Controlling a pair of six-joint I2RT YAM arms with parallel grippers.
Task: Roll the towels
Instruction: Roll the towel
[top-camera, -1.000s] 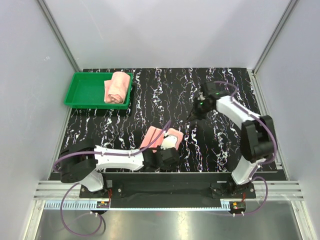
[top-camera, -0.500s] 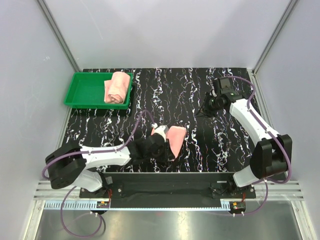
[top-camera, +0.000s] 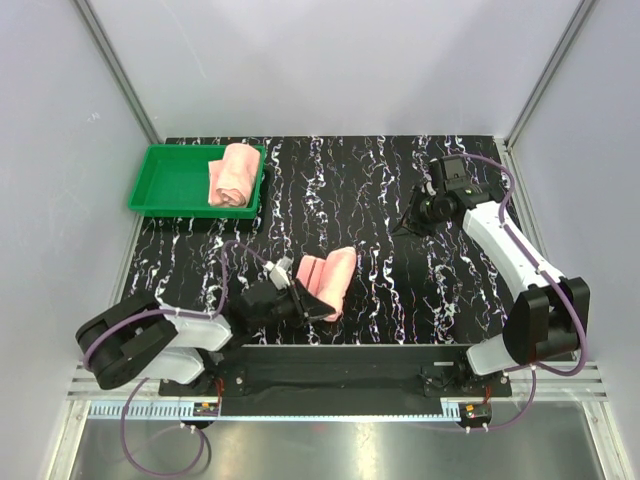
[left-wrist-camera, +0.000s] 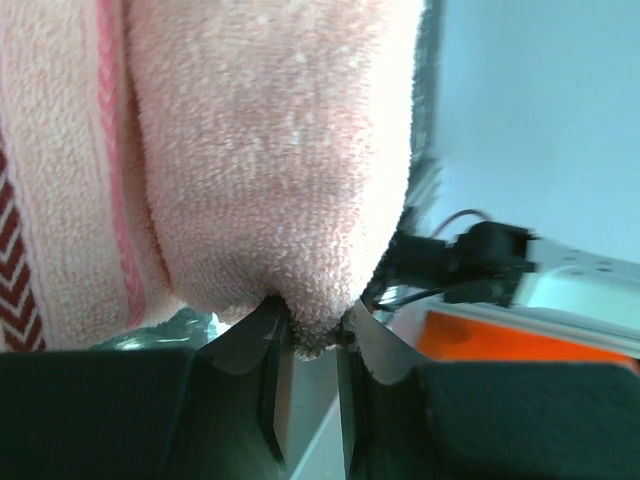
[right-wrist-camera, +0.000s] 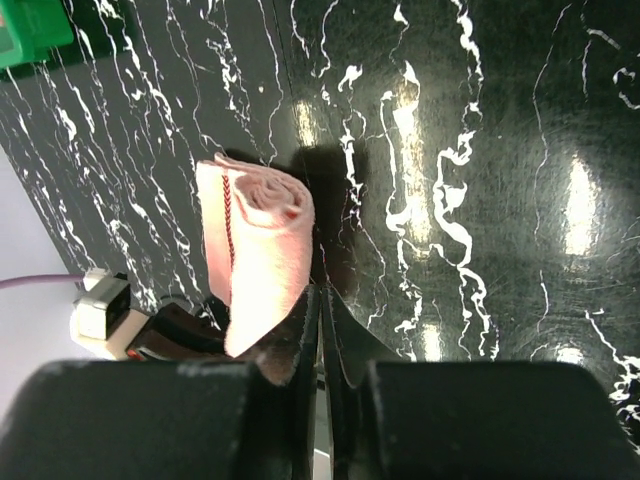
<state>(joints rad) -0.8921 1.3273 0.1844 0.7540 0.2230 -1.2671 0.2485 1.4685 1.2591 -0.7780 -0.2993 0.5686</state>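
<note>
1. Two salmon-pink towels were in view. You had the tray towel (top-camera: 232, 175) lying rolled at the right end of the green tray (top-camera: 160, 190), in the upper left of the overhead frame.
2. Your gripped towel (top-camera: 330, 278) was at the lower centre of that frame, over the black marbled bench (top-camera: 400, 300) and well apart from the tray.
3. Your left pincer (top-camera: 298, 302) was clamped on that towel's lower-left end. In the left wrist view, both fingers (left-wrist-camera: 250, 345) nipped a fold of terry cloth at the towel's bottom edge.
4. From the right wrist view you could see this towel was rolled. Its spiral end and a line of red stitching faced the camera.
5. Your right pincer (top-camera: 402, 226) was at the right of the overhead frame, above the bench and well apart from both towels. Its jaws were closed together with nothing between them.
</note>
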